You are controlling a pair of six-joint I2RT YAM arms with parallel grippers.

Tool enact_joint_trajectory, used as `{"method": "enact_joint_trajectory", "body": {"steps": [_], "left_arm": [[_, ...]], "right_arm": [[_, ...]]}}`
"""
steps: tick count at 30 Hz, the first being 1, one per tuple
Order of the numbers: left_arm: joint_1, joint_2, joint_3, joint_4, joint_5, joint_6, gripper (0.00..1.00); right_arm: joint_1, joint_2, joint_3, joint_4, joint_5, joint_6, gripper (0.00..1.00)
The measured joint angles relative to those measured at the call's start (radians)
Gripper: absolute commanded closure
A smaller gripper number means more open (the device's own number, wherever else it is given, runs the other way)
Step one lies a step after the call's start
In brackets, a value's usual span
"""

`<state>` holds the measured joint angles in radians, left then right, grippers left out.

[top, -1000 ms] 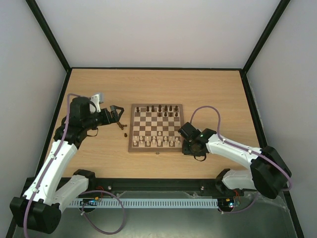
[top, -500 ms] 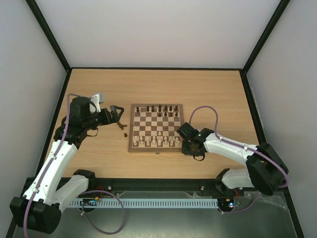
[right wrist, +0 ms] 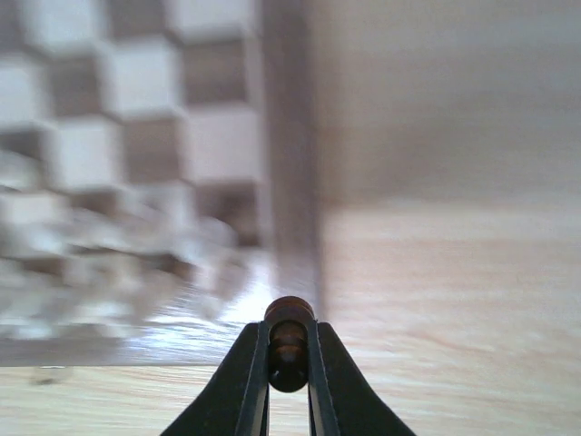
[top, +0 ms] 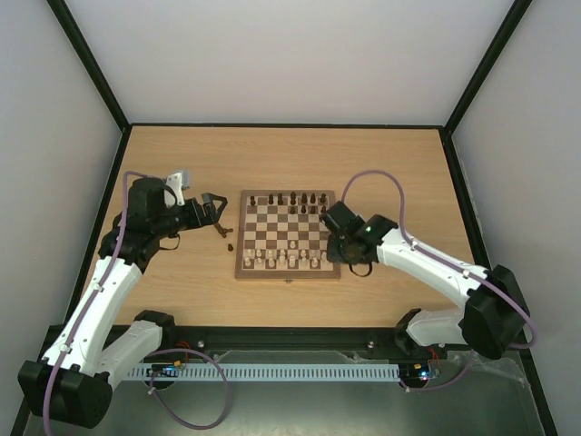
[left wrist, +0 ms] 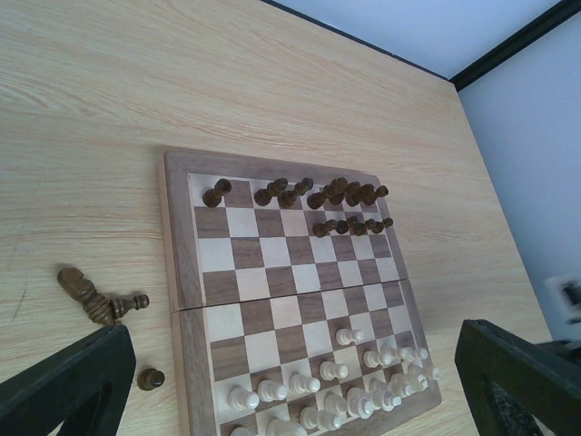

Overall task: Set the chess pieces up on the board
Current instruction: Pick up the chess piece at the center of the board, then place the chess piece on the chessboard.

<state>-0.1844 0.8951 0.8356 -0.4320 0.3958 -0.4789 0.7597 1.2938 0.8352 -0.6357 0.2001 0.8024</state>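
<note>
Top external view: a wooden worktop [top: 290,154] is seen, walled on three sides, and the board [top: 272,234] is laid flat near its middle, between the two arms. The left pincer [top: 221,212] is held just off the board's left edge, pointed toward it, with its jaws spread fully wide and nothing grasped; in the left wrist view its two dark fingers [left wrist: 64,386] are seen at the bottom corners with the board framed between them. The right pincer [top: 343,247] is poised at the board's right edge. In the right wrist view it is clenched on a single dark brown piece [right wrist: 289,343], which is pinched upright between the fingertips, over the worktop just beside the board's right border; that view is blurred.

Most of the dark brown chess pieces [left wrist: 345,193] are stood on the two far rows of the board, crowded toward the right. A few loose dark pieces [left wrist: 95,295] are left on the worktop just beside the board's left border, near the left pincer, at least two lying on their sides. The pale pieces [left wrist: 336,391] are gathered on the near rows.
</note>
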Motion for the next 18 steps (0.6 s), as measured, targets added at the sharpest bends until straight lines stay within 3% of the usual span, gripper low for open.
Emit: {"method": "enact_joint_trajectory", "body": {"steps": [7, 18], "left_arm": [[0.002, 0.000, 0.000, 0.001, -0.008, -0.003, 0.01], [0.005, 0.002, 0.000, 0.023, -0.024, -0.025, 0.01]], "right_arm": [[0.000, 0.082, 0.388, -0.073, -0.008, -0.111, 0.94], [0.000, 0.584, 0.841, -0.128, -0.103, -0.289, 0.94]]}}
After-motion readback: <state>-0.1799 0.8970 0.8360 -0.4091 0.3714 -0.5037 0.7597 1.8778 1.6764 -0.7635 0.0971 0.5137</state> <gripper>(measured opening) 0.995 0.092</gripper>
